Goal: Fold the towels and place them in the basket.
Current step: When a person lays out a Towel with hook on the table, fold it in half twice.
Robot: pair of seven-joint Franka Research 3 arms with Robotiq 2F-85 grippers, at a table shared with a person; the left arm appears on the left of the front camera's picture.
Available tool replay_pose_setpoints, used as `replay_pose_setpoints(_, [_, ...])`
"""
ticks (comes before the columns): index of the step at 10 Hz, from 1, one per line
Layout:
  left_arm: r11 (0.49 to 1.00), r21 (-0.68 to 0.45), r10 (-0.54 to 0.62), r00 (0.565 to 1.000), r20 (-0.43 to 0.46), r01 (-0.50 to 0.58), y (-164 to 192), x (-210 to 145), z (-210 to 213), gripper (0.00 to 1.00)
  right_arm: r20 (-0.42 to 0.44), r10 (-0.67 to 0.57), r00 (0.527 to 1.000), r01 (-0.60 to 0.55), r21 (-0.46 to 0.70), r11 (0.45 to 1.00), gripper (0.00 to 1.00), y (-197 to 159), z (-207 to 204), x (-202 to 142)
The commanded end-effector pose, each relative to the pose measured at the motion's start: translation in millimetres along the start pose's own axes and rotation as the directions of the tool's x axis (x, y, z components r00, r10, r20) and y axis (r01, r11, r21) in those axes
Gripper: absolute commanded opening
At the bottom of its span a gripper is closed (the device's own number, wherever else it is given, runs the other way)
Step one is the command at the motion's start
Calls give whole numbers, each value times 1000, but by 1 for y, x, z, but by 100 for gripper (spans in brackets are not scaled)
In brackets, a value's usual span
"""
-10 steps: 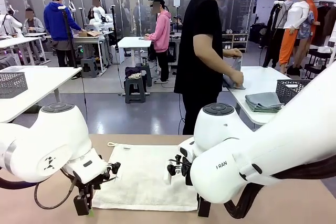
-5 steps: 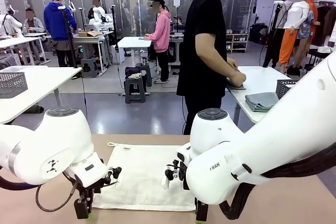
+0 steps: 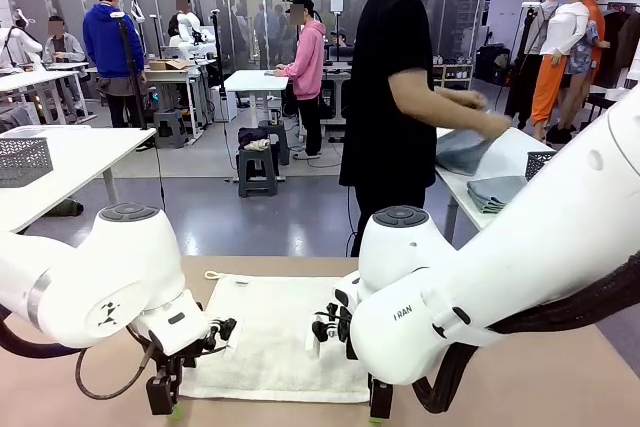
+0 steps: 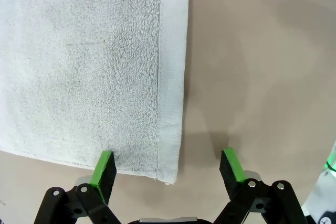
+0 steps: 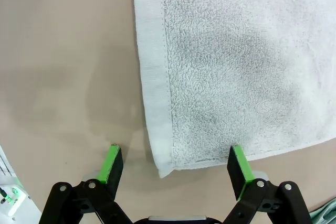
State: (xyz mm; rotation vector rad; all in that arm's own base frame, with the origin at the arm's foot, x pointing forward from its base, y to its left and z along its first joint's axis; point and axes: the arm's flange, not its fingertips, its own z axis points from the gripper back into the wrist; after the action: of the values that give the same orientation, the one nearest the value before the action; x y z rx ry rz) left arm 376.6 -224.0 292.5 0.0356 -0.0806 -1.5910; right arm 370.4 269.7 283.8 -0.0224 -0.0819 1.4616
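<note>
A cream-white towel [image 3: 270, 332] lies spread flat on the brown table, its little loop [image 3: 212, 275] at the far left corner. My left gripper [image 3: 165, 402] hangs low over the towel's near left corner. In the left wrist view that corner [image 4: 167, 174] lies between the open green-padded fingers [image 4: 105, 167] of the left gripper [image 4: 168, 166]. My right gripper [image 3: 378, 409] is at the near right corner. In the right wrist view the right gripper [image 5: 176, 165] stands open astride that corner [image 5: 164, 167]. Neither holds anything. The basket is out of view.
A sliver of pale green cloth [image 5: 326, 209] shows at the right wrist view's lower right edge. Behind my table a person in black [image 3: 395, 97] handles grey cloth at another table with a mesh bin [image 3: 552, 169]. Bare tabletop [image 3: 560, 387] flanks the towel.
Both grippers have sunk a little toward the towel's near corners, still open. The person behind has lifted a grey cloth.
</note>
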Motion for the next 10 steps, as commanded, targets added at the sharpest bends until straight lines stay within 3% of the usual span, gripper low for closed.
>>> replay_pose_setpoints(1, [1000, -15, -24, 1000, -15, 24, 8, -1, -2, 100, 6, 28, 1000, -28, 16, 999, 100, -6, -1, 0])
replay_pose_setpoints(6, [999, -18, -28, 1000, -2, 28, 10, -3, -2, 100, 10, 41, 999, -42, 39, 998, 100, -9, -3, -1])
replay_pose_setpoints(7, [999, 2, -34, 999, -9, 34, 10, -2, 1, 80, 9, 43, 999, -43, 32, 999, 80, -9, -2, -1])
replay_pose_setpoints(8, [999, 23, -33, 999, -6, 33, 9, -2, 4, 80, 11, 39, 999, -39, 28, 999, 80, -10, -1, -2])
replay_pose_setpoints(9, [999, 43, -31, 999, -8, 31, 8, -2, 6, 60, 15, 36, 999, -36, 13, 999, 60, -9, 0, -2])
replay_pose_setpoints(10, [998, 52, -32, 999, -12, 33, 9, -2, 7, 74, 14, 33, 999, -33, 2, 999, 75, -9, 1, -1])
